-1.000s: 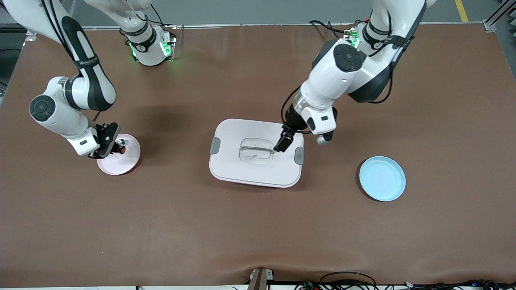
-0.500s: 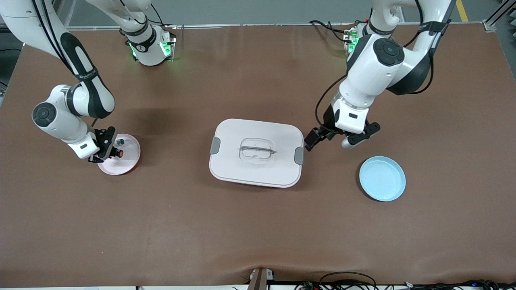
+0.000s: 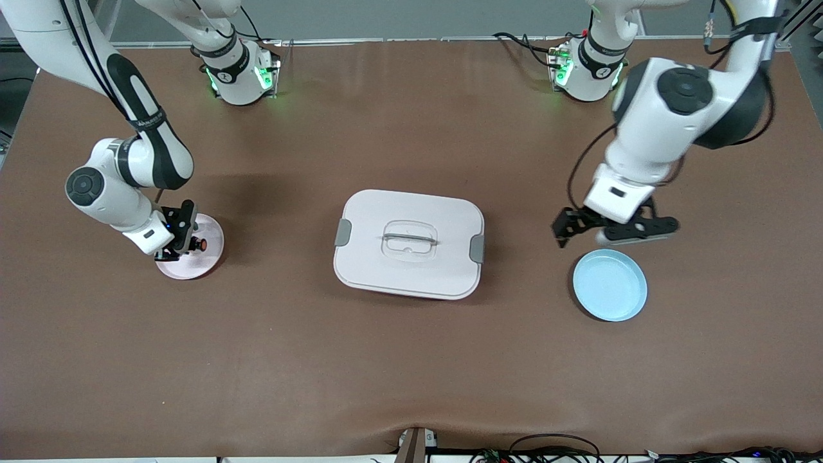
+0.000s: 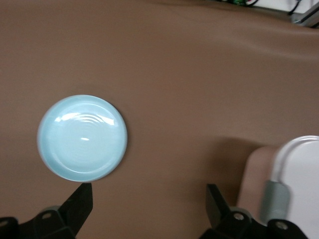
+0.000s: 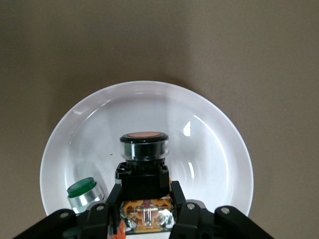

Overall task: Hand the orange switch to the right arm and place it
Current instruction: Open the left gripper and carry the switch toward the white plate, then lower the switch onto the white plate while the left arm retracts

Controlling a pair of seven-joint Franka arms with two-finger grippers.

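The orange switch (image 5: 144, 149), a stubby black part with an orange cap, is clamped between the fingers of my right gripper (image 5: 144, 194). In the front view the gripper (image 3: 183, 239) holds the switch (image 3: 201, 244) low over the pink plate (image 3: 209, 260) at the right arm's end of the table. I cannot tell whether the switch touches the plate. My left gripper (image 3: 604, 233) hangs open and empty over bare table beside the blue plate (image 3: 609, 286). In the left wrist view its two fingers (image 4: 79, 204) stand wide apart.
A small silver part with a green cap (image 5: 83, 193) lies on the pink plate (image 5: 214, 149) beside the switch. A white lidded box (image 3: 408, 244) with a clear handle sits mid-table; its corner (image 4: 299, 184) shows in the left wrist view. The blue plate (image 4: 82, 138) holds nothing.
The left arm swung from over the box lid toward its own end of the table, and is still moving, now beside the blue plate. The right gripper shifted slightly over the pink plate, still holding the switch.
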